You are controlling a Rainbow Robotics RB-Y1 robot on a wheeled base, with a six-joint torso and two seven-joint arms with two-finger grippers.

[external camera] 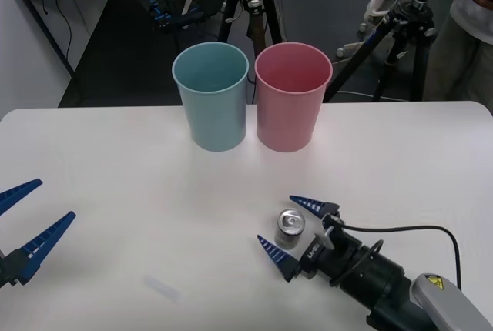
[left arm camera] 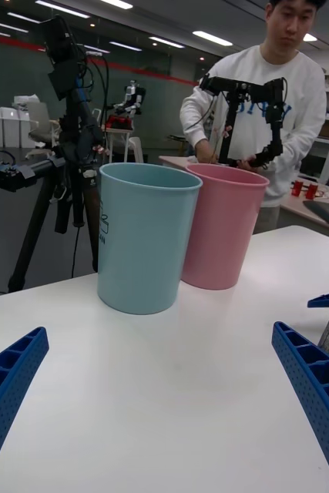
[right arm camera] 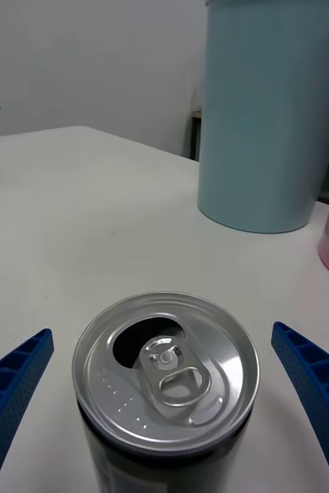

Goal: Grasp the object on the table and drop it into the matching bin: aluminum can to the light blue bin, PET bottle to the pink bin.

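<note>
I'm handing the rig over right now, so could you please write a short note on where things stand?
Right claw: open, fingers either side of the aluminum can, not closed on it.
Left claw: open, idle at the table's near left edge.
Can: upright on the table, tab hole open.
Light blue bin and pink bin: side by side at the far edge.
Done: approach.
Left: grasp, lift, drop into the light blue bin.
</note>
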